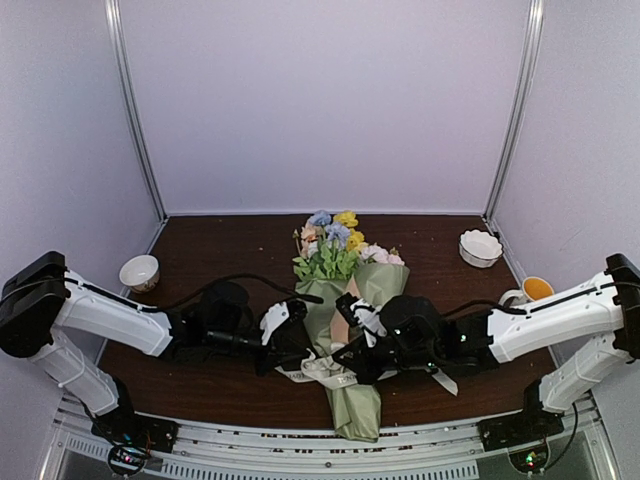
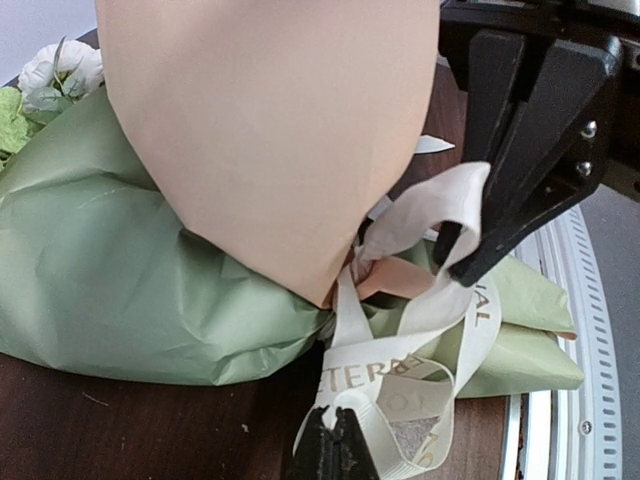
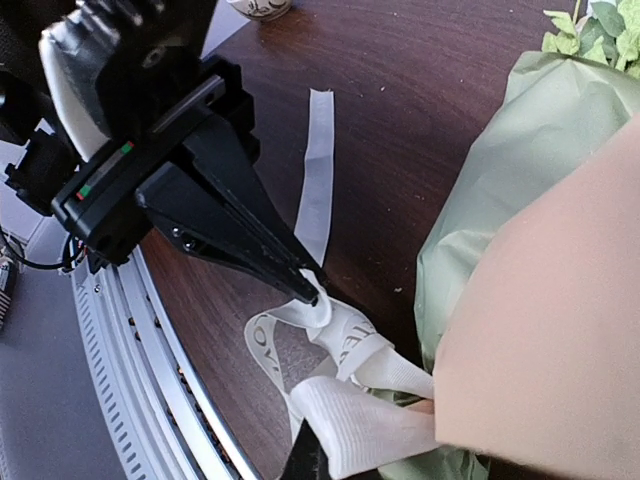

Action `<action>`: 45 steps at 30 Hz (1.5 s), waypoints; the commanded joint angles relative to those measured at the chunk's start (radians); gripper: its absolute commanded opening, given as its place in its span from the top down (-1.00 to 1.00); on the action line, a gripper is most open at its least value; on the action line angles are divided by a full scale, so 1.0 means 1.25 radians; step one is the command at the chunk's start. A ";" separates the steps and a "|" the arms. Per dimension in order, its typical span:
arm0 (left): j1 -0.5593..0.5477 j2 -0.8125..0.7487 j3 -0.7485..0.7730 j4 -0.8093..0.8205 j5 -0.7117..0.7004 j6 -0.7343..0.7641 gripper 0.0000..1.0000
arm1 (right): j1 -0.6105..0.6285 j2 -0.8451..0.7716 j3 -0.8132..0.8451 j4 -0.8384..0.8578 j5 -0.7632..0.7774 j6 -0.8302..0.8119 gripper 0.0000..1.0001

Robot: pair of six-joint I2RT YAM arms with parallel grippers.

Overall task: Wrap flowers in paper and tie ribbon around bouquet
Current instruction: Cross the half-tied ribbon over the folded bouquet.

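The bouquet lies along the table with its flowers [image 1: 330, 245] pointing to the back. The paper [image 1: 355, 410] forms a sleeve, sage green outside [image 2: 120, 280] and tan on the folded flap [image 2: 270, 130]. The cream ribbon [image 2: 400, 375] with printed letters is looped at the sleeve's narrow waist. My left gripper [image 2: 335, 445] is shut on one ribbon loop, its tips [image 3: 312, 290] pinching the band in the right wrist view. My right gripper [image 3: 308, 462] is shut on another strand of the ribbon [image 3: 350, 340], and its dark fingers [image 2: 470, 250] clamp the band beside the tan flap.
A small bowl [image 1: 139, 271] stands at the left. A white scalloped bowl [image 1: 480, 247] and a cup with an orange inside [image 1: 535, 289] stand at the right. A loose ribbon tail [image 3: 318, 170] lies on the dark wood. The metal rail [image 1: 300, 445] runs along the near edge.
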State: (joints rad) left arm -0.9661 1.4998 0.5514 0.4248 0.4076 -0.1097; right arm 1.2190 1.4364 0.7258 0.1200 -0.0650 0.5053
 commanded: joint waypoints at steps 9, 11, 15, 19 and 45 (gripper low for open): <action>0.053 0.043 0.081 -0.078 -0.071 0.000 1.00 | -0.034 -0.119 0.043 -0.376 -0.012 -0.177 1.00; 0.070 0.065 0.099 -0.106 -0.064 -0.002 1.00 | -0.042 -0.119 0.050 -0.429 0.000 -0.190 1.00; 0.077 0.061 0.086 -0.082 -0.053 -0.007 1.00 | -0.045 -0.147 0.024 -0.430 -0.021 -0.199 1.00; 0.077 0.054 0.082 -0.069 -0.033 -0.008 1.00 | -0.045 -0.148 0.002 -0.422 -0.077 -0.206 1.00; 0.076 0.065 0.092 -0.018 0.041 -0.043 1.00 | -0.312 -0.163 -0.085 -0.244 -0.231 0.027 0.21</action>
State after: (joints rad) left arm -0.8715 1.5669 0.6529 0.3527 0.4271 -0.1505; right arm 0.8783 1.1114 0.6460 -0.3080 -0.2359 0.4877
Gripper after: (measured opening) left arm 0.010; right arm 0.431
